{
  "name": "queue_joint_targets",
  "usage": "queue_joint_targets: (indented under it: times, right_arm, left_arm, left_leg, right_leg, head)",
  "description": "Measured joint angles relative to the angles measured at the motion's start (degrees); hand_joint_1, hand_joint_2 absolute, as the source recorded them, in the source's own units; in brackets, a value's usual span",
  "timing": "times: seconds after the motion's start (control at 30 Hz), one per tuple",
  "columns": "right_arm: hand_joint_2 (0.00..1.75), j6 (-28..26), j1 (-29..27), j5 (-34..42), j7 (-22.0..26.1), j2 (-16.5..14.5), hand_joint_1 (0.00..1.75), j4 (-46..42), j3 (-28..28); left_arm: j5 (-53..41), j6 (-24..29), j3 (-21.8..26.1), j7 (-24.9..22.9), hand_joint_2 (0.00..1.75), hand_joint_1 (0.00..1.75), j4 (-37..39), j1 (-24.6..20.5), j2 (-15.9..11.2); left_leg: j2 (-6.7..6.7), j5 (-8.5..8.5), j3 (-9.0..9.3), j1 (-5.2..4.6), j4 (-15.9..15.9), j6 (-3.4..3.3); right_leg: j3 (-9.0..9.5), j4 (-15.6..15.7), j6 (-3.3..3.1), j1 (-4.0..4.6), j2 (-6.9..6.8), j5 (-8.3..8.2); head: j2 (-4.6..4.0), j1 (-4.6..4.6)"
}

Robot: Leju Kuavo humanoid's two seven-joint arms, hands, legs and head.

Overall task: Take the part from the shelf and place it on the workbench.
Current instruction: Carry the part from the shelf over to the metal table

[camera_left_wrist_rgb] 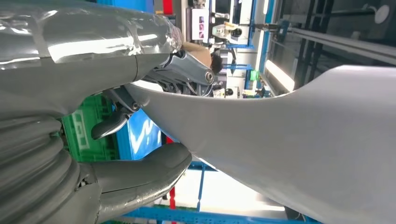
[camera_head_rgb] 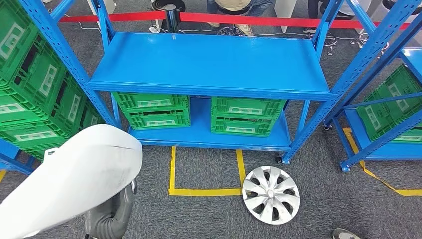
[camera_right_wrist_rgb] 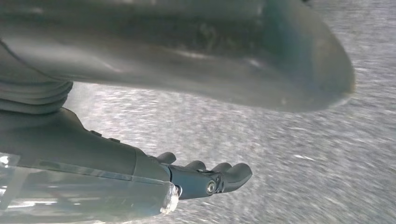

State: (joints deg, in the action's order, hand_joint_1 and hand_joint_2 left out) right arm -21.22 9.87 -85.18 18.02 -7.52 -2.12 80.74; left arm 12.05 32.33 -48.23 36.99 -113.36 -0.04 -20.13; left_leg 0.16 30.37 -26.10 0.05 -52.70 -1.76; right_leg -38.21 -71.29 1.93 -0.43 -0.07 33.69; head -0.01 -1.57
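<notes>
Bright blue shelf (camera_head_rgb: 209, 64) dead ahead, its boards and posts all the same blue. Underneath, green crates (camera_head_rgb: 152, 110) with pale label patches on their sides, and more green crates (camera_head_rgb: 35, 84) stacked on the rack at the left. A red barrier tape (camera_head_rgb: 278, 21) runs behind. The floor is dark grey speckled carpet (camera_head_rgb: 318, 199), marked with yellow tape lines (camera_head_rgb: 204, 191). A silver hubcap (camera_head_rgb: 270, 194) lies on it. The part (camera_head_rgb: 69, 174) is plain white, no pattern. The left robot hand (camera_left_wrist_rgb: 140, 140) shows grey with darker fingers; the right robot hand (camera_right_wrist_rgb: 205, 179) is dark grey.
</notes>
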Motion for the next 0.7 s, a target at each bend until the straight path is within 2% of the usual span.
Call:
queue_joint_targets:
  times: [0.03,0.1,0.13,0.17,0.27,0.33,0.37,0.43,0.47,0.5,0.53,0.57,0.63,0.67,0.7]
  right_arm:
    - [0.0,0.07,0.07,0.94,1.34,0.13,0.0,0.0,0.0]
    - [0.0,0.26,0.27,2.57,3.71,0.33,0.0,0.0,-0.01]
    - [0.0,0.32,0.41,3.04,4.63,0.39,0.0,0.0,-0.02]
    - [0.0,0.33,0.56,3.21,5.23,0.4,0.0,0.0,-0.02]
    - [0.0,0.1,0.81,3.34,5.85,0.42,0.0,-0.02,-0.01]
    - [0.0,-0.48,0.95,2.97,5.93,0.42,0.0,-0.04,-0.02]
    - [0.0,-0.87,1.03,2.65,5.94,0.41,0.0,-0.04,-0.02]
    - [0.0,-1.75,1.04,2.01,5.95,0.4,0.0,-0.03,0.0]
    - [0.0,-2.21,1.0,1.78,5.95,0.41,0.0,-0.03,0.01]
    - [0.0,-2.63,0.96,1.62,5.96,0.43,0.0,-0.02,0.01]
    - [0.0,-2.97,0.95,1.54,5.96,0.46,0.0,-0.02,0.01]
    - [0.0,-3.24,0.97,1.52,5.97,0.49,0.0,-0.01,0.01]
    - [0.0,-3.53,1.0,1.52,6.0,0.56,0.0,0.01,0.01]
    - [0.0,-3.63,0.99,1.53,6.04,0.62,0.0,0.02,0.01]
    - [0.0,-3.7,0.97,1.53,6.1,0.67,0.0,0.02,0.01]
  left_arm:
    - [0.05,0.02,0.01,-0.05,1.75,1.75,0.17,-0.03,0.0]
    - [0.47,0.21,0.09,-0.21,1.75,1.75,0.53,-0.08,0.01]
    - [0.89,0.31,0.18,-0.26,1.75,1.75,0.72,-0.1,0.01]
    - [1.41,0.34,0.3,-0.26,1.75,1.75,0.91,-0.1,0.01]
    - [2.53,0.44,0.68,-0.16,1.75,1.75,1.55,-0.03,0.01]
    - [3.56,0.68,1.03,-0.14,1.75,1.75,1.97,0.06,0.03]
    - [4.41,0.74,1.26,-0.1,1.75,1.75,2.23,0.15,0.05]
    - [6.39,-0.08,2.01,-0.03,1.75,1.75,2.96,0.78,0.23]
    - [7.14,-1.02,2.63,0.0,1.75,1.75,3.38,1.4,0.43]
    - [7.51,-2.32,3.44,0.01,1.75,1.75,3.77,2.13,0.73]
    - [7.42,-3.67,4.35,0.01,1.75,1.75,4.09,2.79,1.07]
    - [6.89,-4.84,5.28,0.02,1.75,1.75,4.34,3.3,1.4]
    - [5.28,-6.12,6.88,0.02,1.75,1.75,4.72,3.78,2.05]
    - [4.54,-6.25,7.53,0.02,1.75,1.75,4.83,3.91,2.38]
    - [4.01,-6.15,8.07,0.02,1.75,1.75,4.88,4.02,2.66]
  left_leg:
    - [0.01,0.07,-0.02,0.06,-0.24,0.12]
    - [-0.08,0.31,-0.09,0.12,-0.72,0.6]
    - [-0.16,0.39,-0.29,0.11,-1.02,0.94]
    - [-0.23,0.41,-0.6,0.07,-1.28,1.26]
    - [-0.33,0.53,-1.4,0.15,-1.84,2.17]
    - [-0.3,2.52,-2.61,0.35,-4.33,2.67]
    - [-0.28,4.39,-4.04,0.44,-7.38,2.86]
    - [-0.27,8.03,-7.88,0.49,-15.41,3.06]
    - [-0.24,8.75,-9.27,0.48,-18.21,3.1]
    - [-0.16,8.3,-9.7,0.48,-18.98,3.1]
    - [0.1,6.75,-9.01,0.48,-17.44,3.02]
    - [0.73,4.49,-7.36,0.47,-14.04,2.92]
    - [3.35,1.48,-3.96,0.21,-6.88,2.71]
    - [4.3,0.91,-3.11,0.07,-4.74,2.5]
    - [4.63,0.99,-3.0,-0.12,-4.0,2.28]
  right_leg:
    - [1.56,2.53,0.13,-0.23,-0.01,-1.66]
    - [5.88,10.54,0.13,-0.44,0.05,-4.89]
    - [7.56,13.9,-0.08,-0.42,0.1,-5.76]
    - [8.21,15.42,-0.41,-0.32,0.17,-5.73]
    - [7.89,15.82,-1.67,-0.19,0.12,-5.52]
    - [7.69,16.06,-2.48,-0.24,-0.14,-5.88]
    - [7.56,16.13,-2.81,-0.2,-0.33,-6.03]
    - [7.24,16.1,-3.15,0.05,-0.65,-6.16]
    - [7.11,16.04,-3.22,0.17,-0.88,-6.2]
    - [7.02,15.94,-3.24,0.26,-1.12,-6.21]
    - [6.95,15.78,-3.22,0.32,-1.39,-6.19]
    - [6.92,15.56,-3.14,0.35,-1.69,-6.12]
    - [6.8,14.98,-2.77,0.62,-2.3,-5.88]
    - [6.7,14.72,-2.53,0.79,-2.72,-5.79]
    - [6.62,14.55,-2.31,0.94,-3.23,-5.75]
  head:
    - [0.0,-0.08]
    - [-0.01,-0.16]
    - [-0.01,-0.2]
    - [-0.01,-0.19]
    - [0.0,0.1]
    - [-0.01,0.58]
    - [-0.01,0.93]
    - [0.0,1.62]
    - [0.0,1.79]
    - [0.0,1.9]
    - [0.0,1.98]
    - [0.0,2.1]
    - [0.0,2.57]
    - [-0.01,2.77]
    - [-0.01,2.84]
